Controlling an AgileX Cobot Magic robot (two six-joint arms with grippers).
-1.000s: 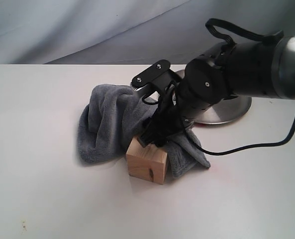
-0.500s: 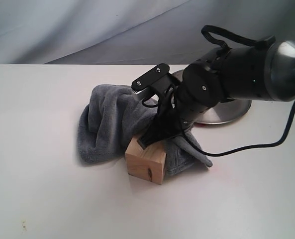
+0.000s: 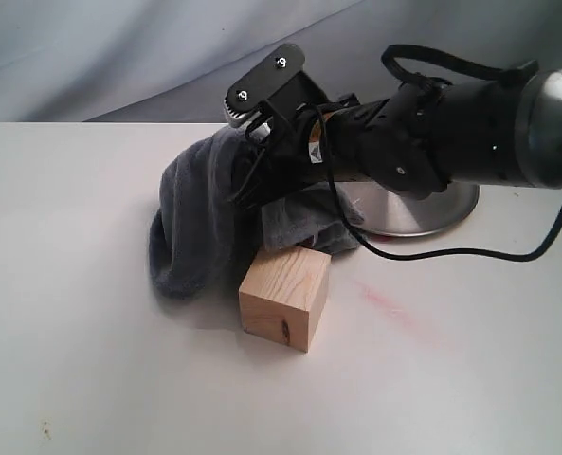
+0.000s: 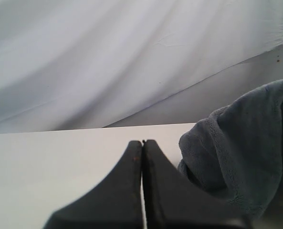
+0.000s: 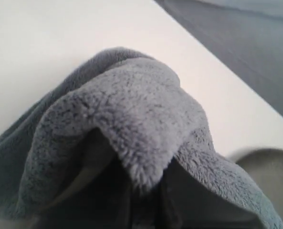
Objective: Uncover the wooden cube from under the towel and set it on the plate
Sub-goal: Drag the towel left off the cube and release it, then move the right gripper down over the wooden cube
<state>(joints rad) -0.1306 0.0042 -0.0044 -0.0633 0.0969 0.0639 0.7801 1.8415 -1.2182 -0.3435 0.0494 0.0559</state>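
Hanging from the right gripper, the towel is held bunched up, its lower folds resting on the table. The jaws are clamped on a fold of the fleece. The wooden cube is seen uncovered on the table, with a drooping fold at its back edge. The plate is partly hidden behind the arm. The left gripper is seen with fingers pressed together on nothing, away from the towel.
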